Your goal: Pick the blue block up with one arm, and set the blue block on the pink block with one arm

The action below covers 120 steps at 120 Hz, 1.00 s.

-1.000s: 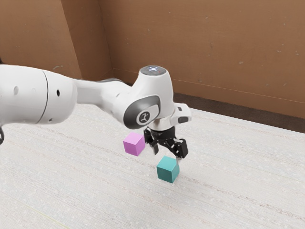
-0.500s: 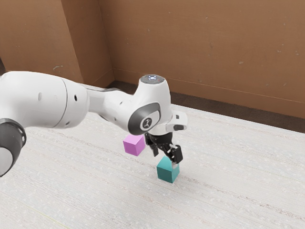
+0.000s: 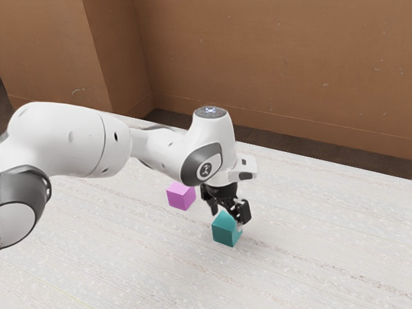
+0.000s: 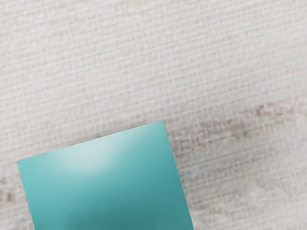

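Blue block (image 3: 225, 233) on table (image 3: 322, 212), directly beneath end effector (image 3: 228, 211); end effector released, astride block's top.

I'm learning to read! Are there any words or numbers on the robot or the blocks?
There are no words or numbers to read.
Arm: one small round white sign on a grey patch, no letters to make out.
Blue block and pink block: plain faces, nothing written.

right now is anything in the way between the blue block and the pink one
Nothing visible. The hand is right at the blue block, and only bare table lies between it and the pink block.
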Each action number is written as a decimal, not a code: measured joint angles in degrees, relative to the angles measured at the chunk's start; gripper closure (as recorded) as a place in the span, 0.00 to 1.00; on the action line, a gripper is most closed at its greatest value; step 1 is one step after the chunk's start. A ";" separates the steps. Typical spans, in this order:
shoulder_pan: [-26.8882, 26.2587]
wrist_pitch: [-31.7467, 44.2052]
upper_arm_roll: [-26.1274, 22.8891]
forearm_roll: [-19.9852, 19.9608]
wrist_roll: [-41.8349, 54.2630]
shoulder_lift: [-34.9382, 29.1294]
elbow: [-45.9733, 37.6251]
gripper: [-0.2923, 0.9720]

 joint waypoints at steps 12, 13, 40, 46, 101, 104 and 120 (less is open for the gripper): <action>-0.10 -0.06 0.57 0.00 -0.57 1.24 0.75 0.23; -0.10 -0.07 0.59 -0.01 -0.61 1.32 0.80 0.23; -0.02 -0.14 1.03 -0.21 -1.58 3.19 1.58 0.23; 0.00 -0.13 1.04 -0.25 -1.75 3.57 1.83 0.23; 0.14 0.08 1.05 -0.60 -2.73 6.65 4.11 0.23; 0.14 0.08 1.05 -0.66 -2.76 6.76 4.11 0.23; 0.15 0.11 1.06 -0.84 -2.90 7.02 4.23 0.23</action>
